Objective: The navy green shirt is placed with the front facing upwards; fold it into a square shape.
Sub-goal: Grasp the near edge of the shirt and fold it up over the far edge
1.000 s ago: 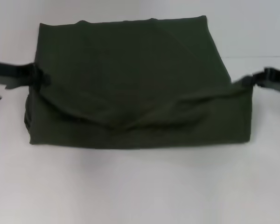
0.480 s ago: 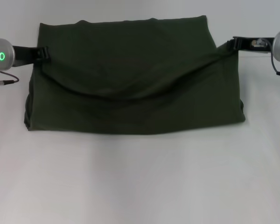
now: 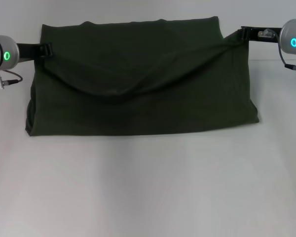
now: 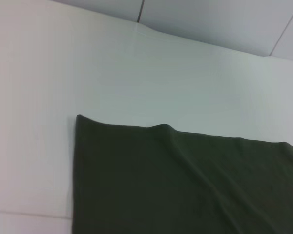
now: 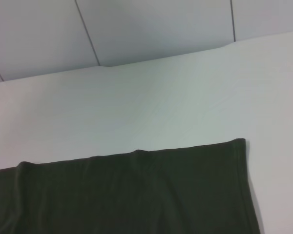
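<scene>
**Folded Edge Held Up at Both Corners**

Head view: the navy green shirt (image 3: 138, 84) is spread mid-table; corners are pinched by the left gripper (image 3: 47, 49) at nine o'clock and the right gripper (image 3: 240, 34) at two o'clock.

Wrist views: only plain green cloth is shown on the white table (image 4: 136, 73).

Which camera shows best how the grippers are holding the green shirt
The head view: the left gripper and right gripper each pinch a corner of the navy green shirt, its lifted edge sagging between them. Both wrist views show only flat shirt fabric, no fingers.
</scene>
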Controlling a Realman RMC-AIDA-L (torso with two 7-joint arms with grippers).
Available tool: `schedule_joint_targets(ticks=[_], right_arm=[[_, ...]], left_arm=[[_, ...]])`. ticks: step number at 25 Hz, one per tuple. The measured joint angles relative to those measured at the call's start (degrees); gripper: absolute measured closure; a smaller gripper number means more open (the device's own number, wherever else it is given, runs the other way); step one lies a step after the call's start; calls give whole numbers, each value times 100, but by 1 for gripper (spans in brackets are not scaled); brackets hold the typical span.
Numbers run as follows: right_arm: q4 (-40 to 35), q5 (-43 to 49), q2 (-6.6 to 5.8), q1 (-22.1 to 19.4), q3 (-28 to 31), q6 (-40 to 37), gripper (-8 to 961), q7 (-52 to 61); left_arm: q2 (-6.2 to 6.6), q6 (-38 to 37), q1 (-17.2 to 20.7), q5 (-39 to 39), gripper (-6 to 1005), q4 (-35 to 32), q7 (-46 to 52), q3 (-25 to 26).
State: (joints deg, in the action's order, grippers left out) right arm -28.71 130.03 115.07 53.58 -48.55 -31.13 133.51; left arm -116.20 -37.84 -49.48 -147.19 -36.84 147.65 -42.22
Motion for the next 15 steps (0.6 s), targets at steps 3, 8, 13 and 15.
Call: schedule_joint_targets(ticks=[3,8,13,15], right_arm=[[43,2,-14,4,-13,69,900,25],[109,37,-66,19,-78,-84,900,33],[146,405,-167,102,-114,-426,899,359],[148,601,-177,99,-112,-436,899,558]], left_arm=[[-19,77,-10,10,972,1,-7,-95],[-47,87,-58,-7,972,21,-1,-128],[-56,63,-90,-7,972,111,189,-197],[-63,71,-80,8,913,129,207,-181]])
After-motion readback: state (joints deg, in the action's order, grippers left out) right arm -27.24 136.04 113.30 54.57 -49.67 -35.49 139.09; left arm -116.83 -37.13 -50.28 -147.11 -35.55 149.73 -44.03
